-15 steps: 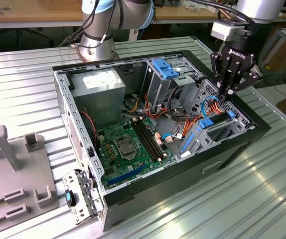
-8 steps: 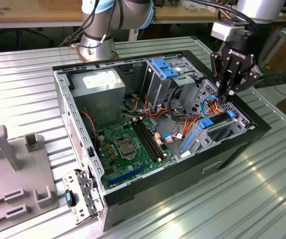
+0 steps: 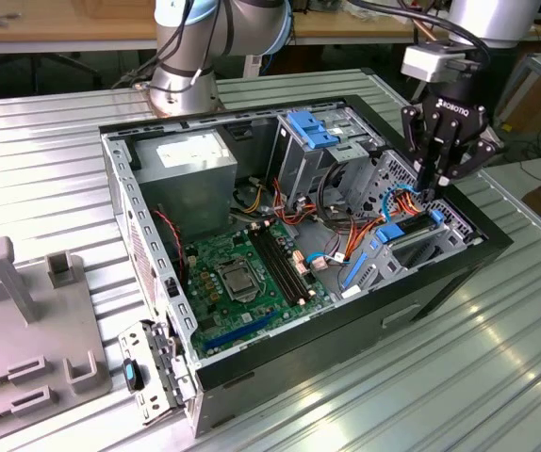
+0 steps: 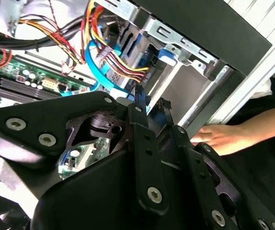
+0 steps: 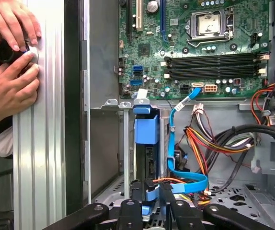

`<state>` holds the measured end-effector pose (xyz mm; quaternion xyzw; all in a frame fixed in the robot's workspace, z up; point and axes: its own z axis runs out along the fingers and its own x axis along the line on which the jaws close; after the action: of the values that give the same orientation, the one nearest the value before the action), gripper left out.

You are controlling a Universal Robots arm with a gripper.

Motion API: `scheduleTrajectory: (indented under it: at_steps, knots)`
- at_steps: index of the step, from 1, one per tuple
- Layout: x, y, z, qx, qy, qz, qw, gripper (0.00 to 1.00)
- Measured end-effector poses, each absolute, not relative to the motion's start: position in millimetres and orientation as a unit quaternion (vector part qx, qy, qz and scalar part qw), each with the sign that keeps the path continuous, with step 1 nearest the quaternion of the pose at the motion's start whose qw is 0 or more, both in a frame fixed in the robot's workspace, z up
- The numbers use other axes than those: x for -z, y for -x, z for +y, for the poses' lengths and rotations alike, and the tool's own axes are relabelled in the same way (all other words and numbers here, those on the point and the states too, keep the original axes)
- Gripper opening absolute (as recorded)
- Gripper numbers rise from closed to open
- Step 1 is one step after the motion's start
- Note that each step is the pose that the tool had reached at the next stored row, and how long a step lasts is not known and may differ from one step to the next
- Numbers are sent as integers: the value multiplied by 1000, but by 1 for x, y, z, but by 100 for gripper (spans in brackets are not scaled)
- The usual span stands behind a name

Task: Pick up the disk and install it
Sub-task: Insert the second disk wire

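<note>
An open desktop computer case [image 3: 497, 247] lies on its side on a ribbed metal table [image 3: 54, 141], its motherboard [image 3: 242, 273] facing up. At the exterior view's right end of the case sits the lower drive cage [image 3: 431, 240], and the arm's black gripper [image 3: 437, 193] hangs directly over it, fingertips down among the cables.

The disk [image 5: 146, 158] stands on edge in that cage: in the first wrist view its blue carrier tab and dark body run down a narrow slot, with the fingertips [image 5: 168, 191] set on either side of its near end. The jaws look drawn in close about the disk's edge, but whether they actually grip it I cannot tell. A blue data cable [image 5: 188, 179] and a bundle of orange and yellow power wires [image 5: 200, 139] lie just beside it.

By my judgement the pick-up is done and the install is in hand, the disk being already in its bay. Finishing calls for a straight push along the rails, keeping clear of the cables.

A grey fixture block [image 3: 25, 320] rests on the table at the exterior view's left. A person's hands [image 5: 10, 76] rest on the table edge just outside the case wall.
</note>
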<state>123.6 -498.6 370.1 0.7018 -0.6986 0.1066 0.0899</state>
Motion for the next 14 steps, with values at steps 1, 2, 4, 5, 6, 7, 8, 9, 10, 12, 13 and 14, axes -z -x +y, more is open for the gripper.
scheduleTrajectory:
  at_steps: [1, 2, 4, 5, 6, 7, 8, 9, 10, 12, 13, 14]
  knots:
    - [-370, -124, -499, -109, -702, -698, 92, 29]
    - [-369, -124, -500, -110, -701, -698, 94, 29]
    - [-368, -124, -501, -115, -701, -697, 98, 28]
    - [-367, -124, -501, -115, -701, -697, 99, 21]
    - [-367, -124, -501, -116, -700, -697, 99, 16]
    - [-367, -124, -501, -117, -700, -697, 100, 16]
    - [-367, -124, -501, -117, -700, -697, 100, 16]
    - [-367, -124, -501, -117, -700, -697, 100, 16]
    - [-367, -124, -501, -117, -700, -697, 100, 16]
    - [-366, -122, -501, -116, -701, -697, 99, 16]
    - [-366, -118, -501, -115, -701, -697, 98, 16]
    - [-366, -116, -501, -115, -701, -697, 98, 16]
